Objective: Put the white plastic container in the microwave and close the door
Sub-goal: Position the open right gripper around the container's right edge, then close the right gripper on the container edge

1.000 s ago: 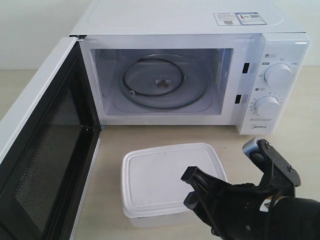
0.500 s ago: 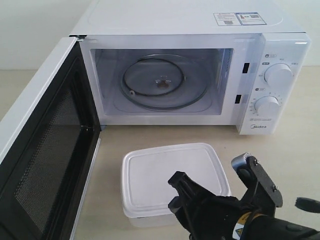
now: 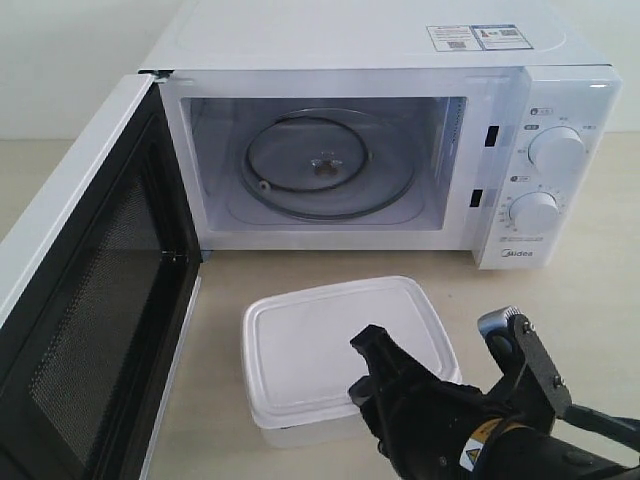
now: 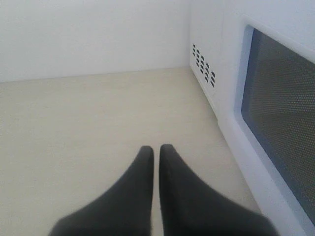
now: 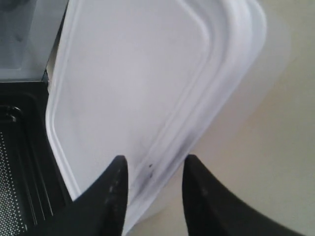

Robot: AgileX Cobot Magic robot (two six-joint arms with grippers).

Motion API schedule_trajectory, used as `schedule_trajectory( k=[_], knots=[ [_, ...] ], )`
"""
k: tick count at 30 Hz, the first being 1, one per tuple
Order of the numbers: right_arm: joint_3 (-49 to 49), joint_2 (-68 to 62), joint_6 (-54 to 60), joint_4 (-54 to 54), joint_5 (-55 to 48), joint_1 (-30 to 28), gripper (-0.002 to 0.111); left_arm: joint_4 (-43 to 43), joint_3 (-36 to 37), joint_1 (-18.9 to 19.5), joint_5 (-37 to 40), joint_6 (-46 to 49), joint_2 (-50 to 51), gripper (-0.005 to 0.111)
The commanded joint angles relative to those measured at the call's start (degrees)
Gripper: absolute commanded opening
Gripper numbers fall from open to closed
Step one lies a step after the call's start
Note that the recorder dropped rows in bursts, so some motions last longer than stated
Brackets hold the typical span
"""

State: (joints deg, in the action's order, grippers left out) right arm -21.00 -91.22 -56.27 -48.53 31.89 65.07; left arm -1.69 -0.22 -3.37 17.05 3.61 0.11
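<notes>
Grasping the white plastic container (image 3: pixel 320 340), right fingers (image 5: pixel 113 191) astride its rim (clamped? cannot tell); next, lift level into the microwave (image 3: pixel 380 40).

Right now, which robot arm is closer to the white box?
Right. The right end effector straddles the white plastic container's edge; the left end effector is beside the door's outer face.

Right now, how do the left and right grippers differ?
The left gripper is shut; the right gripper is open. The left gripper hangs over the table beside the door; the right gripper straddles the edge of the white plastic container. Both have black tapered fingers.
</notes>
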Motion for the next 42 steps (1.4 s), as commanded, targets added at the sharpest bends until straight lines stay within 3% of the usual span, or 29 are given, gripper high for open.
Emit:
schedule_trajectory(
  k=[1,3,21,24,26,28,30,36,42],
  knots=[
    [0.29,-0.17,3.74,-0.75,0.25,0.07,0.009,0.07,0.22,0.11,-0.08,0.34,-0.11,0.004],
    [0.29,-0.17,5.64,-0.87,0.25,0.07,0.0,0.07,0.22,0.11,-0.08,0.34,-0.11,0.004],
    [0.29,8.34,25.23,-3.92,-1.29,0.07,0.0,0.07,0.22,0.11,-0.08,0.34,-0.11,0.004],
    [0.29,8.72,27.78,-7.38,-1.29,-0.03,0.01,0.07,0.22,0.11,-0.08,0.34,-0.11,0.004],
    [0.29,8.72,27.93,-7.82,-1.29,-0.03,0.028,0.07,0.22,0.11,-0.08,0.34,-0.11,0.004],
    [0.29,8.72,27.15,-7.82,-1.9,-0.03,0.055,0.07,0.22,0.11,-0.08,0.34,-0.11,0.004],
    [0.29,8.45,25.71,-8.05,-2.44,-0.03,0.068,0.07,0.22,0.11,-0.08,0.34,-0.11,0.004],
    [0.29,6.31,21.42,-7.42,0.58,-0.03,0.045,0.07,0.22,0.11,-0.08,0.34,-0.11,0.004],
    [0.29,5.99,20.28,-5.59,1.65,-0.03,0.052,0.07,0.22,0.11,-0.08,0.34,-0.11,0.004]
  ],
)
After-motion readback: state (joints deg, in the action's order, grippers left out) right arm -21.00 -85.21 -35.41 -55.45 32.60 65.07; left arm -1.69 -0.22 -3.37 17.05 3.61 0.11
